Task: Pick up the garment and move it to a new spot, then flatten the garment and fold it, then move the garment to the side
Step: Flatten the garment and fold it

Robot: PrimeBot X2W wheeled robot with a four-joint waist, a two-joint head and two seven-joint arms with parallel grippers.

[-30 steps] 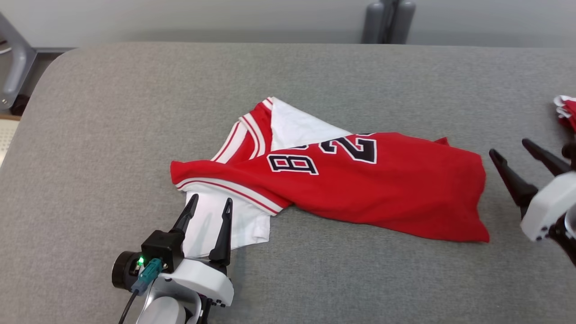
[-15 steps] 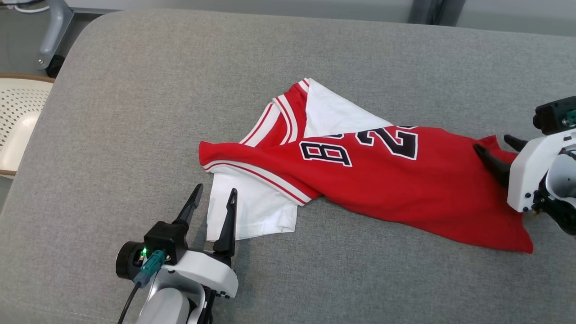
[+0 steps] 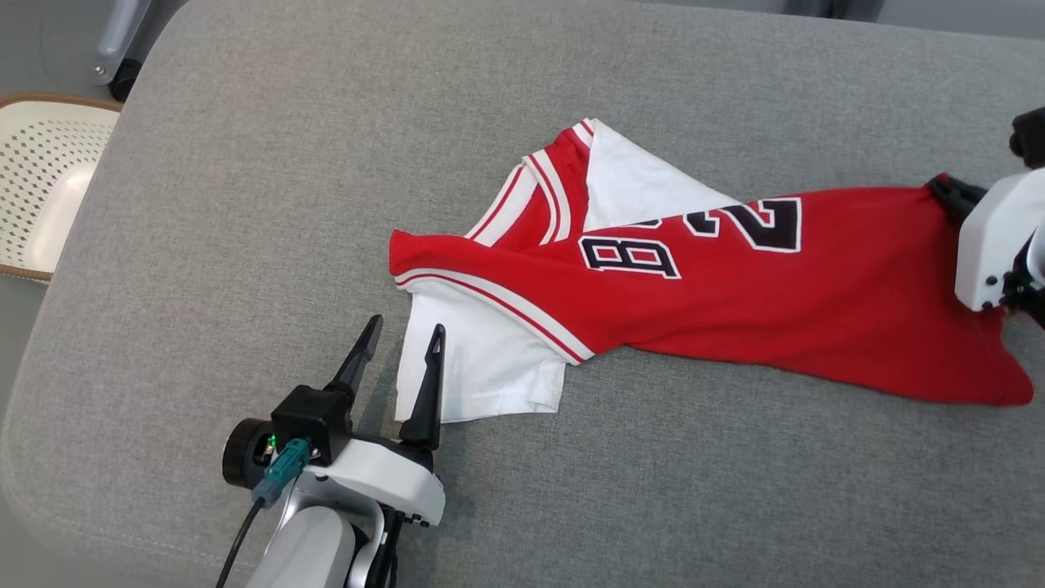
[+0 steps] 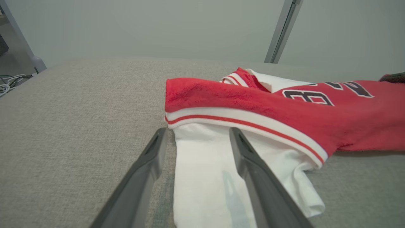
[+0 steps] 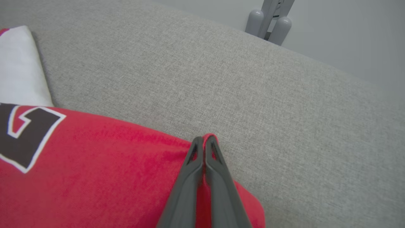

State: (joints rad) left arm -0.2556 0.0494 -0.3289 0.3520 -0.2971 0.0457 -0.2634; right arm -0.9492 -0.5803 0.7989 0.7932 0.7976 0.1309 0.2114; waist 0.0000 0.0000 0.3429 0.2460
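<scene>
Where the red-and-white garment [image 3: 775,302] lies rumpled across the grey padded table [image 3: 245,204], its black, white-edged letter B and numeral 2 read sideways. The right gripper [image 5: 204,141] is pinched tight on the garment's red corner. The left gripper [image 3: 407,325] stands spread, its fingers straddling the white panel's edge.
</scene>
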